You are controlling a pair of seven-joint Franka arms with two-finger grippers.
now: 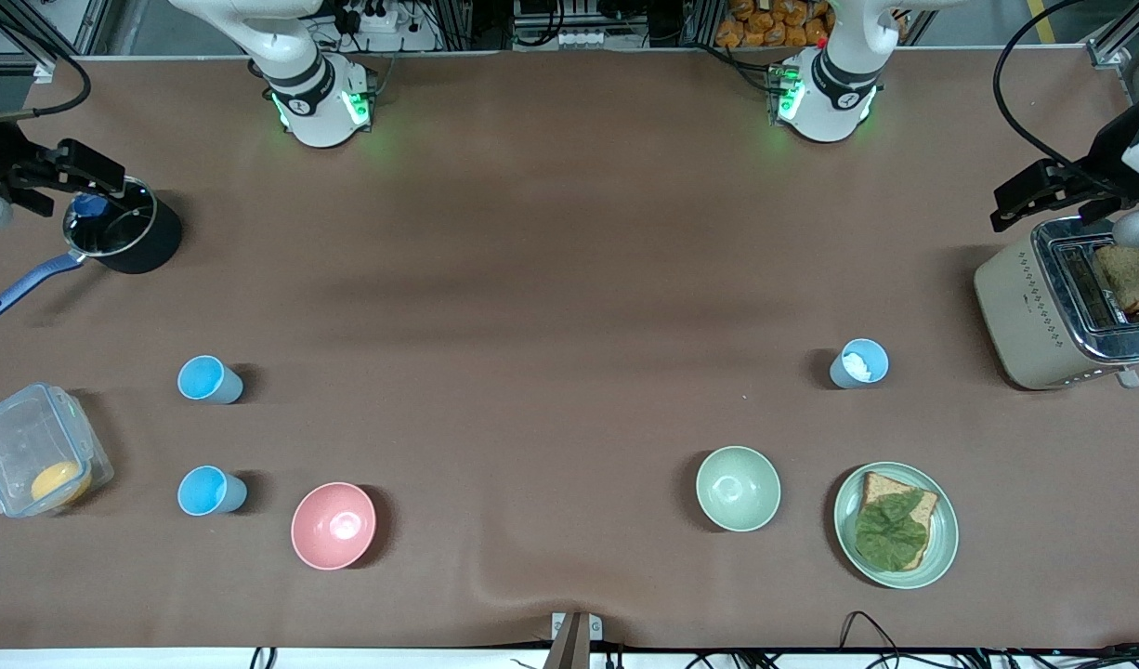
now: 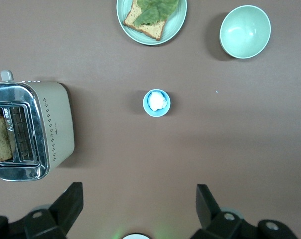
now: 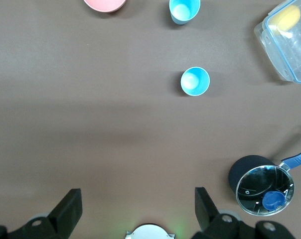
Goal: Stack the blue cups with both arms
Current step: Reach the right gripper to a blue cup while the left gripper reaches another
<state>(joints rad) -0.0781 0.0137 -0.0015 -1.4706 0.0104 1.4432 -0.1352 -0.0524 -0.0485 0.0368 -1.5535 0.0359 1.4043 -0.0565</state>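
Note:
Two empty blue cups stand upright at the right arm's end: one (image 1: 210, 379) (image 3: 195, 81), and one nearer the front camera (image 1: 212, 491) (image 3: 185, 10) beside the pink bowl (image 1: 333, 525). A third blue cup (image 1: 859, 363) (image 2: 156, 102) stands at the left arm's end with something white inside. My right gripper (image 3: 137, 204) is open and empty, high over the table near the pot, and shows at the front view's edge (image 1: 86, 167). My left gripper (image 2: 139, 204) (image 1: 1029, 195) is open and empty, high up near the toaster.
A black pot (image 1: 122, 228) with a glass lid and a clear container (image 1: 35, 451) holding something yellow sit at the right arm's end. A toaster (image 1: 1066, 302) with bread, a pale green bowl (image 1: 738, 488) and a plate (image 1: 941, 548) of bread and lettuce sit at the left arm's end.

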